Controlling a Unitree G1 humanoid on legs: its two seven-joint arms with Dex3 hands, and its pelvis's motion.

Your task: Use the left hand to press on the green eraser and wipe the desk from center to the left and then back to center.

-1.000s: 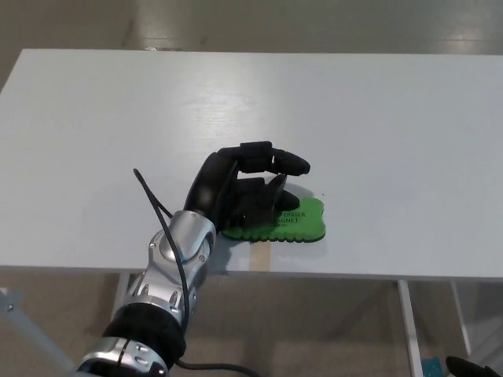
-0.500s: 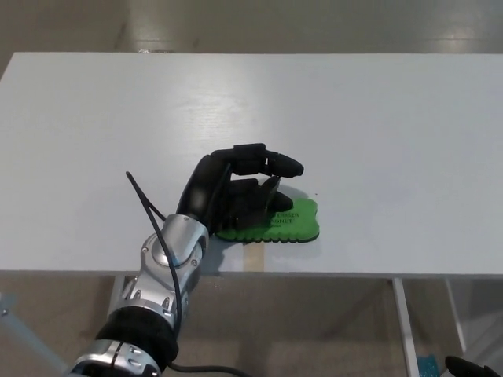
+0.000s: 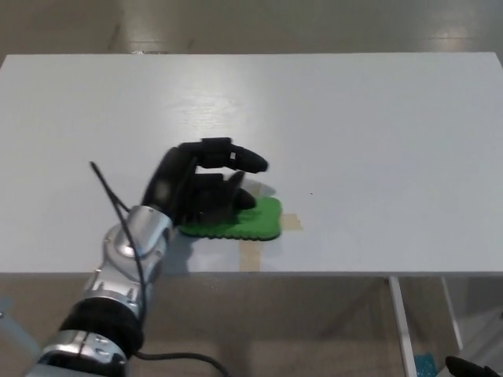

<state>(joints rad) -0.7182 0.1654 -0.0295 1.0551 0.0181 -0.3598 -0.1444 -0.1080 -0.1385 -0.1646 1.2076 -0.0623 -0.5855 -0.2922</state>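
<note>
At the very bottom of the view, the robot's left arm [image 3: 118, 283] comes up from the lower left corner, shiny silver at the wrist, with a thin black cable [image 3: 118, 208] running along it. Just past the wrist is the left robot hand [image 3: 200, 184], all black. It rests flat on top of the green eraser [image 3: 247, 221] and presses down on it. The lower fingers lie on the eraser, and one finger [image 3: 244, 159] sticks out above, pointing to the right; the hand is not wrapped around anything. The green eraser lies flat on the white surface [image 3: 354, 133], close to the near edge and a little left of the middle. Its left part is hidden under the hand, and its right part shows bright green with a bumpy front edge. A small strip of tan tape [image 3: 289, 223] sits on the surface just beside the eraser's right end, and another bit of tape [image 3: 250, 255] sits at the near edge, just below it. Farther back, the white surface stretches wide. Beyond its far edge is a pale floor [image 3: 259, 23]. Only the black tip of the right robot hand shows, in the bottom right corner.
</note>
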